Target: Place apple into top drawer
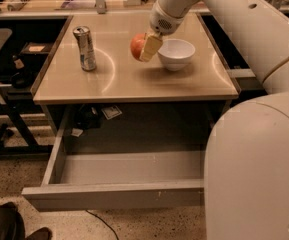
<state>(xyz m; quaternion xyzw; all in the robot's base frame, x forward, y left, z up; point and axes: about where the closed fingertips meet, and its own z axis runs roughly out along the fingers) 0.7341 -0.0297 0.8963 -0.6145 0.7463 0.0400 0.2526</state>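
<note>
Above tan tabletop (pixel 134 81) beside white bowl (pixel 175 53), gripper (pixel 144 47) clamped around apple (pixel 136 46), top drawer (pixel 114 196) open.

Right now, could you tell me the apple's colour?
Red-orange apple, in end effector above table; camera view.

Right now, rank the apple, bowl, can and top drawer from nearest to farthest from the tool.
1. apple, held in the tool over the table.
2. bowl, just to its right.
3. can, farther left.
4. top drawer, open, low in front.
</note>
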